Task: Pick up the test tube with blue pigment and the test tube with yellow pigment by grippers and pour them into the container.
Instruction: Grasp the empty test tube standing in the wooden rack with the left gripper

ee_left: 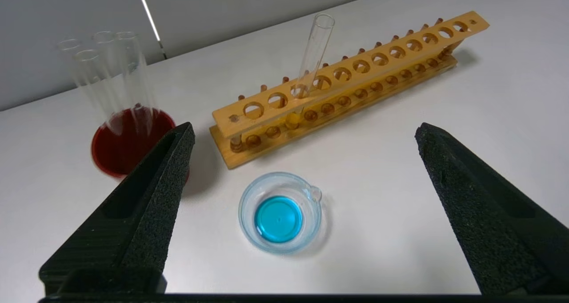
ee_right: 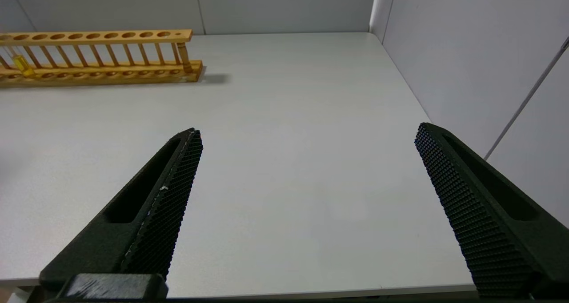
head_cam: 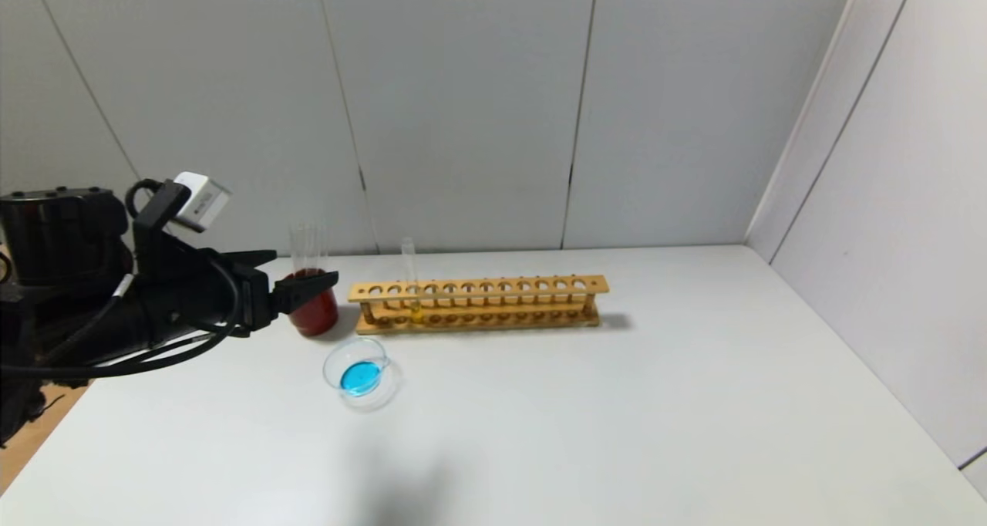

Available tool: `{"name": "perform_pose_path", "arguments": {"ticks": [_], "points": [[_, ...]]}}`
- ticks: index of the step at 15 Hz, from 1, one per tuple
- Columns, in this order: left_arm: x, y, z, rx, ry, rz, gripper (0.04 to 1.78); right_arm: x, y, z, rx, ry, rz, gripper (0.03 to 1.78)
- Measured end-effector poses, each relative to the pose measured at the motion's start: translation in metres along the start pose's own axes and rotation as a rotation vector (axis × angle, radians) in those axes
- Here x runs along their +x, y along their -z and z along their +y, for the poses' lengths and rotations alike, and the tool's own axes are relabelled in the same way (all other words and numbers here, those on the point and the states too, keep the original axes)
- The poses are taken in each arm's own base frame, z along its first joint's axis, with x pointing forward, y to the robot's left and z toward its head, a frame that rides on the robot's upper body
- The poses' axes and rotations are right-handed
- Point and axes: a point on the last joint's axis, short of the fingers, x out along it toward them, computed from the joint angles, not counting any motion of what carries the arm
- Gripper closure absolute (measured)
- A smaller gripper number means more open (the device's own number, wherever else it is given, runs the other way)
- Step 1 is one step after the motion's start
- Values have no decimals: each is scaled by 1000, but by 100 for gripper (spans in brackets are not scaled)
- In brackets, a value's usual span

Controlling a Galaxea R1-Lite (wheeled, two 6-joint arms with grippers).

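Note:
The container (head_cam: pixel 330 372) is a shallow clear glass dish with a lip, holding blue liquid; it also shows in the left wrist view (ee_left: pixel 243 210). The test tube with yellow pigment (head_cam: pixel 409 270) stands in a wooden rack (head_cam: pixel 493 287), near its left end, and shows in both wrist views (ee_left: pixel 313 49) (ee_right: pixel 20 64). No tube with a blue-tinted end shows. My left gripper (head_cam: pixel 306 265) is open and empty, raised at the table's left beside the red cup; the dish lies between its fingertips in the left wrist view (ee_left: pixel 306 127). My right gripper (ee_right: pixel 307 128) is open and empty over bare table.
A dark red cup (head_cam: pixel 314 314) (ee_left: pixel 120 143) with several empty clear tubes (head_cam: pixel 308 244) (ee_left: pixel 106 72) stands left of the rack (ee_left: pixel 378 58) (ee_right: pixel 102 36). Grey walls close the back and the right side. The white table (head_cam: pixel 617 418) spreads right of the dish.

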Motion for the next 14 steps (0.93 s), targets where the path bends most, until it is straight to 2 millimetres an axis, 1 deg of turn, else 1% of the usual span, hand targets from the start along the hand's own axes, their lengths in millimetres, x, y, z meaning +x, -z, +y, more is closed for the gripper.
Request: {"name": "perform_pose_path", "arguments": {"ticks": [5,8,11,14], "points": [[69,12,14,14,47,3,7,0,0,0,0,0,0,6],[110,23,19,13,75,22,7,0,0,0,0,0,0,6],[136,32,21,10,91,34,7,0,0,0,0,0,0,6],[154,40,19,8,111,47,7,0,0,0,0,0,0,6]]}}
